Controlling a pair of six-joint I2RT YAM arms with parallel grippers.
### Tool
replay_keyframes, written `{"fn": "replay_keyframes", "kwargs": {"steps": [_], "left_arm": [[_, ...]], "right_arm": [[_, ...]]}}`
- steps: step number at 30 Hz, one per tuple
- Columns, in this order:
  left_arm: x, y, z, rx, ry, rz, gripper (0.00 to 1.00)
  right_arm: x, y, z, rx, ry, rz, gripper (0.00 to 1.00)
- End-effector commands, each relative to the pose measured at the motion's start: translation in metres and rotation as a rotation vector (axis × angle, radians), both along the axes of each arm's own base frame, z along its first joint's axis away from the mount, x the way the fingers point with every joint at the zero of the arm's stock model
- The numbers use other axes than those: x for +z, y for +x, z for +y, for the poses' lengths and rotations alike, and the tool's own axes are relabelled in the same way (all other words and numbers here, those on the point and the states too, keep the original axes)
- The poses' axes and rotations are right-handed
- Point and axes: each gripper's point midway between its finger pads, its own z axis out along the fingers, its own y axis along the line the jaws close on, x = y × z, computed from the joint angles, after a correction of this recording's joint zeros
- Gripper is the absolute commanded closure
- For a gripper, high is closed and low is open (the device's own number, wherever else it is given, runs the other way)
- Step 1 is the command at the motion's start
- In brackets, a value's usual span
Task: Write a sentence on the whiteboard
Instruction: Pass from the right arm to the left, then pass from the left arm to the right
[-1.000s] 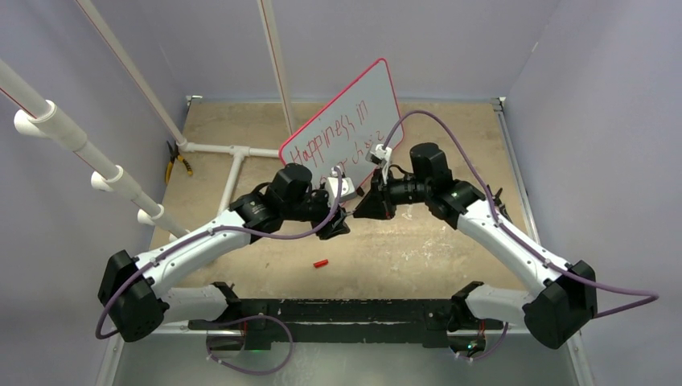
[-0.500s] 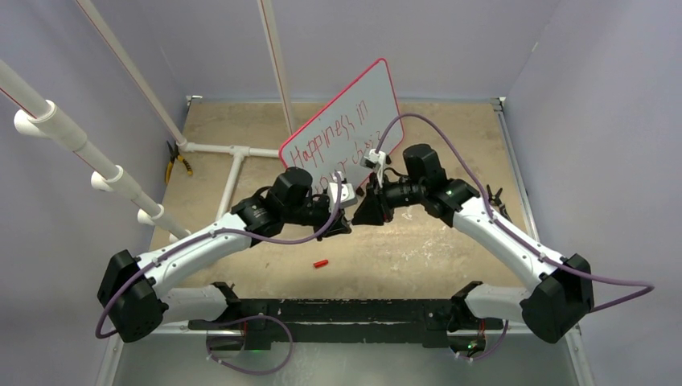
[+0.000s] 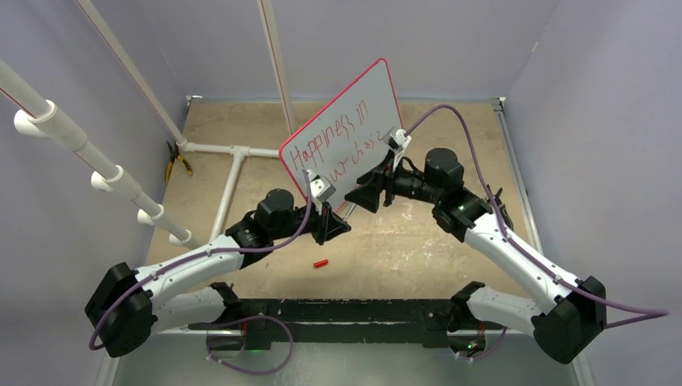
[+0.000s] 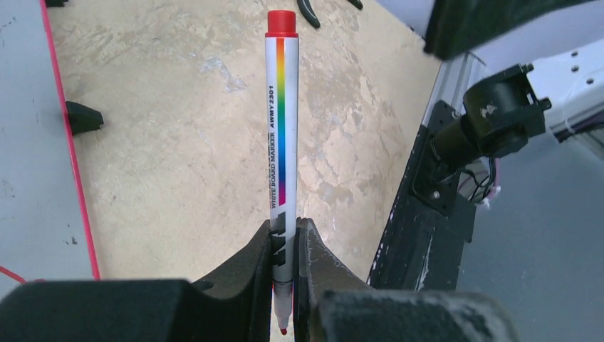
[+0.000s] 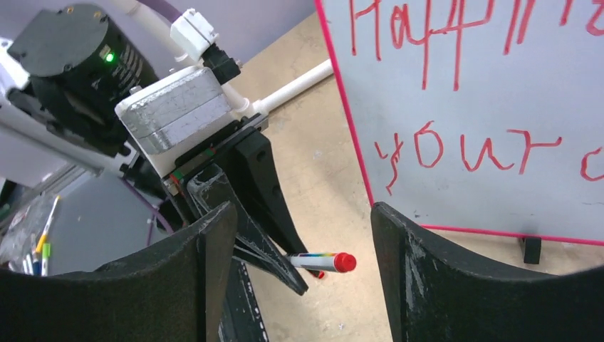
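Left tool (image 4: 285, 226) is clamped tight on the marker (image 4: 281, 121), jaws pinching the barrel low down near the writing end. The red nib pokes out back toward the wrist while the long rainbow-striped body sticks straight out ahead. That's an odd grip for writing, I'd say; it looks more like a carrying or handover hold.

Right tool (image 5: 303, 214) is spread wide and holds nothing. It faces the left tool from close by, with the marker showing in the gap between its fingers (image 5: 214, 256). To my eye these two are meeting mid-table for a pass or a regrip, though which one I can't say.

Behind them the whiteboard (image 3: 366, 92) stands propped on its small black feet (image 5: 530, 249) toward the far side of the table (image 3: 418, 241). It is turned at an angle with its face toward the arms, so a nib can reach it.

The sentence (image 3: 338, 138) runs in red across the board in two slanted lines. Top line reads "Happiness in". Below it, the right wrist view gives a clear "your" (image 5: 463, 149), then the top view shows a word beginning "cho" that I can't finish. So the writing looks partly done.

Print on the marker barrel: "WHITE BOARD MARKER" and "AWMY 2301".

Down on the bare table nearer the bases lies a small red cap (image 3: 322, 263), well apart from both tools, likely the marker's own.
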Motion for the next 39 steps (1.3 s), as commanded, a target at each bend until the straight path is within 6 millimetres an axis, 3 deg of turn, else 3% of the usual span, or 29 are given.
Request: {"fn": "replay_keyframes", "kwargs": {"steps": [1, 7, 15, 21, 31, 34, 39], "left_arm": [[0.042, 0.012, -0.007, 0.088, -0.219, -0.026, 1.0], [0.046, 0.016, -0.002, 0.139, -0.261, -0.027, 1.0], [0.047, 0.02, -0.001, 0.163, -0.284, -0.016, 1.0], [0.047, 0.017, -0.006, 0.134, -0.284, -0.019, 1.0], [0.038, 0.014, -0.006, 0.11, -0.247, -0.017, 1.0], [0.036, 0.014, -0.008, 0.102, -0.242, -0.012, 1.0], [0.035, 0.017, -0.005, 0.125, -0.241, -0.019, 1.0]], "right_arm": [[0.006, 0.022, -0.002, -0.115, 0.066, -0.002, 0.28], [-0.008, 0.02, 0.005, -0.071, 0.075, 0.026, 0.28], [-0.001, -0.013, 0.011, 0.066, 0.223, 0.03, 0.28], [-0.01, -0.008, 0.015, 0.062, 0.206, 0.057, 0.38], [-0.02, -0.001, 0.021, 0.058, 0.216, 0.085, 0.47], [-0.023, 0.0, 0.025, 0.075, 0.214, 0.094, 0.54], [-0.026, -0.001, 0.028, 0.1, 0.209, 0.092, 0.91]]}}
